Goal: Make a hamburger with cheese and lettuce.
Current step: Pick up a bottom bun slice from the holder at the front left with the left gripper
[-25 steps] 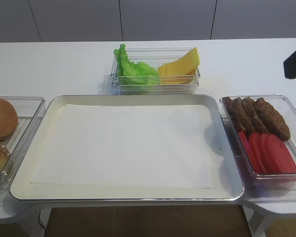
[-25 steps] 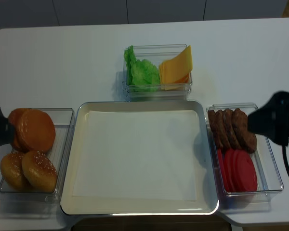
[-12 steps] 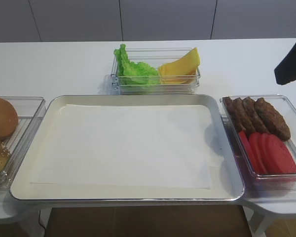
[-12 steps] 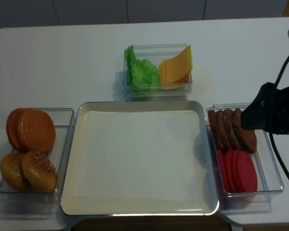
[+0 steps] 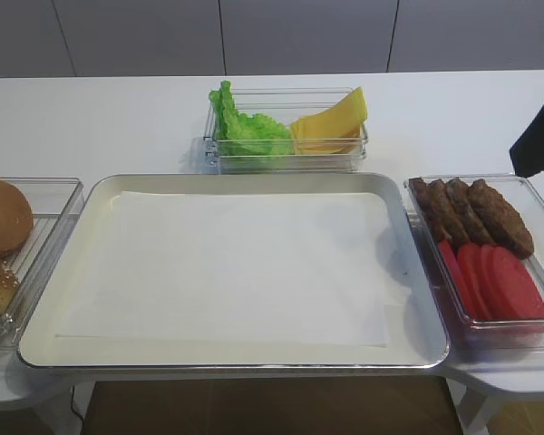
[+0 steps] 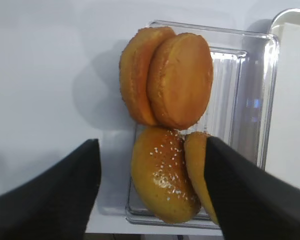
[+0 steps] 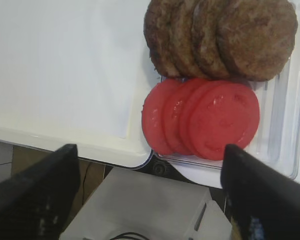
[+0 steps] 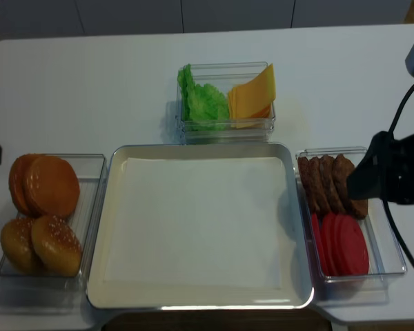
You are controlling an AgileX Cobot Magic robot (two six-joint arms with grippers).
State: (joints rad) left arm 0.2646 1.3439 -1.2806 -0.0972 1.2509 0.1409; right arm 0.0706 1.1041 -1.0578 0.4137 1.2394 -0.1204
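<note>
While empty, tray [image 8: 200, 293] between 3 bins.

Four buns [image 8: 45, 207], four patties [image 7: 220, 37], four tomato slices [image 7: 202, 120]

- My white bench [image 8: 90, 83] carries four things directly.
- At its middle lies a metal tray [image 8: 200, 300] lined with white paper [image 8: 196, 221].
- At 12 o'clock from the tray, just beyond its far rim, stands a clear bin [image 8: 224, 127].
- At 9 o'clock, just beside the tray's left rim, sits a clear bun bin [image 8: 90, 207].
- At 3 o'clock, just beside the right rim, sits a clear bin of patties and tomato slices [image 8: 390, 255].
</note>
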